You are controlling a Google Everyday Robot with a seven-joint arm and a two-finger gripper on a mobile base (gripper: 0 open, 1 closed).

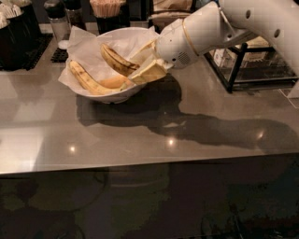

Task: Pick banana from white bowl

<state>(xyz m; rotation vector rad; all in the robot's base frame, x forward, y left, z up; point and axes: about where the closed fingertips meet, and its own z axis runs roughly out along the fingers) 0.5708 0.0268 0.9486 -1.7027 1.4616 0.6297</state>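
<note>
The white bowl [77, 51], lined with crumpled white paper, stands at the back left of the grey table. The curved, brown-speckled banana [116, 59] lies tilted across the bowl's middle, with its right end between my fingers. My gripper [140, 60] reaches into the bowl from the right over its right rim. It is shut on that end of the banana, one tan finger [148, 72] below it and one above. A longer banana [86, 78] lies along the bowl's left side. A smoother orange-yellow banana [113, 82] lies low in the bowl.
Dark containers [16, 28], a shaker [56, 18] and a cup of sticks [108, 10] stand behind the bowl. A black wire rack [243, 65] stands at the right under my white arm [243, 23]. The table's front edge [140, 163] runs across the view.
</note>
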